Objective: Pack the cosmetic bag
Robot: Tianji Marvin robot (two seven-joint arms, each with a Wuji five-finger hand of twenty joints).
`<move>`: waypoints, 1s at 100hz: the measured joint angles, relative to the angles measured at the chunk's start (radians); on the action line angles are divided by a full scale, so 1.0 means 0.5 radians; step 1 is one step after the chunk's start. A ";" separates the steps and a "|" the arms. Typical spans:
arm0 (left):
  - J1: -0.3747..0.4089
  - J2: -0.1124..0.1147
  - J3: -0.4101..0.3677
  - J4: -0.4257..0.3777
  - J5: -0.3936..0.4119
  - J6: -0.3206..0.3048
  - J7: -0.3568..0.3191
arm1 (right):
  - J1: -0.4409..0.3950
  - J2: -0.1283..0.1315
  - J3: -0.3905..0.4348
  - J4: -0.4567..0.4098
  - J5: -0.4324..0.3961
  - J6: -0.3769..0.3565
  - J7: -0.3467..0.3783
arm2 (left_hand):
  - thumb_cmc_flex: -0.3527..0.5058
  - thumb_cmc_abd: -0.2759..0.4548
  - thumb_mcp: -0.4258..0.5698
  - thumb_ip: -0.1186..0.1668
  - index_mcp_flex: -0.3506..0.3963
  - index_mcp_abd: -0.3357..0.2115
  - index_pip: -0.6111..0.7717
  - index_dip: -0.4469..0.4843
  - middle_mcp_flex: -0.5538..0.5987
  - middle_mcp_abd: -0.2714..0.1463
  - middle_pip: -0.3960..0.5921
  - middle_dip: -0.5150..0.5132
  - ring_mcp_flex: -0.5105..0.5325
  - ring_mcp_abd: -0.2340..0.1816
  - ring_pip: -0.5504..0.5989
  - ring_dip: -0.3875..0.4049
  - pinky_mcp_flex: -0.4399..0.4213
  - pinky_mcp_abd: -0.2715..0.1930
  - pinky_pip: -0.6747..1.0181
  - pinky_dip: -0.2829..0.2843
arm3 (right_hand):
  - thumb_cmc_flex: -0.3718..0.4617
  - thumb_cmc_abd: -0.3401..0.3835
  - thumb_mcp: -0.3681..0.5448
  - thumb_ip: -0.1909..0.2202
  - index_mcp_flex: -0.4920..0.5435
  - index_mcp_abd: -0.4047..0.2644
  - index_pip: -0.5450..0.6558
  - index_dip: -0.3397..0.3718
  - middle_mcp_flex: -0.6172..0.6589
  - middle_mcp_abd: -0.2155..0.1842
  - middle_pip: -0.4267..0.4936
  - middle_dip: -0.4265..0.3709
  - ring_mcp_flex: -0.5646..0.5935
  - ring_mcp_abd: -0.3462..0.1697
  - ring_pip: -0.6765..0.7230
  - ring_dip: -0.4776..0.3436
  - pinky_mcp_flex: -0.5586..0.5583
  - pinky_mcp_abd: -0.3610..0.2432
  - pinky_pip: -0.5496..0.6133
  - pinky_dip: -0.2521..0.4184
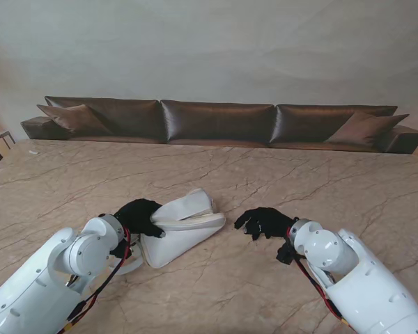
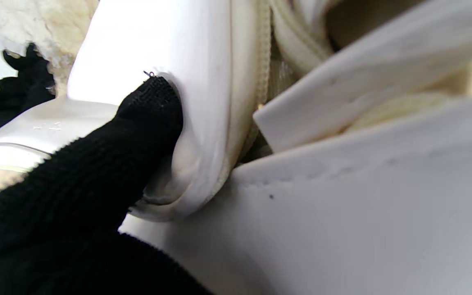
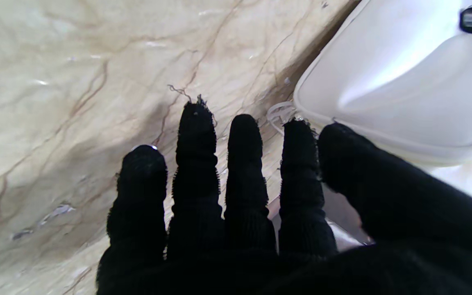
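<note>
One white cosmetics bag (image 1: 181, 229) lies on the marble table (image 1: 279, 181), its long axis running from the left hand (image 1: 138, 216), which pinches its near end, toward the right hand (image 1: 265, 221). That right hand holds nothing, fingers (image 3: 197, 135) spread just beside the bag's far end. A brown sofa (image 1: 216, 122) stands beyond both hands.

A wide counter (image 1: 279, 174) of beige marble with thin brown veins fills the lower part of the stand view and shows again as a veined, pale surface in the right wrist view. Beyond its far edge runs a long, dark brown leather sofa (image 1: 216, 122) with three back cushions. A loose brown pillow (image 1: 73, 117) leans at the sofa's left end, and a matching pillow (image 1: 366, 129) leans at its right end. Behind the sofa rises a plain, pale grey wall (image 1: 209, 49).
</note>
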 measured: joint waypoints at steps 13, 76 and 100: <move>0.017 -0.006 -0.038 0.029 -0.084 -0.075 0.030 | 0.064 -0.008 -0.049 0.067 0.000 0.016 -0.024 | 0.021 0.000 -0.014 -0.001 0.000 0.001 -0.008 0.023 -0.002 0.001 0.000 0.001 0.000 0.000 -0.013 0.005 0.000 0.000 -0.052 0.008 | 0.000 0.000 0.001 0.006 -0.167 0.026 -0.091 0.011 -0.189 -0.008 0.003 0.000 -0.115 0.000 -0.030 -0.002 -0.051 -0.002 -0.016 0.000; 0.091 -0.012 -0.152 0.096 -0.199 -0.598 0.110 | 0.377 -0.069 -0.259 0.396 0.359 -0.016 0.045 | 0.045 0.000 -0.033 -0.003 0.000 0.001 -0.010 0.067 -0.004 0.001 0.000 0.035 -0.011 0.000 -0.079 0.024 -0.114 0.031 -0.215 0.096 | 0.178 -0.002 0.432 0.143 -0.473 0.072 -0.159 0.030 -0.751 -0.016 -0.002 -0.004 -0.723 -0.045 -0.100 0.011 -0.289 -0.096 -0.122 0.153; 0.126 -0.011 -0.173 0.078 -0.205 -0.633 0.130 | 0.534 -0.069 -0.403 0.588 0.558 -0.115 0.277 | 0.045 0.000 -0.033 -0.003 0.000 0.001 -0.010 0.074 -0.004 0.001 0.000 0.051 -0.011 0.000 -0.080 0.025 -0.117 0.035 -0.233 0.102 | 0.128 -0.019 0.457 0.173 -0.420 0.089 -0.151 0.084 -0.839 -0.016 -0.002 -0.004 -0.881 -0.100 -0.051 0.074 -0.365 -0.150 -0.122 0.236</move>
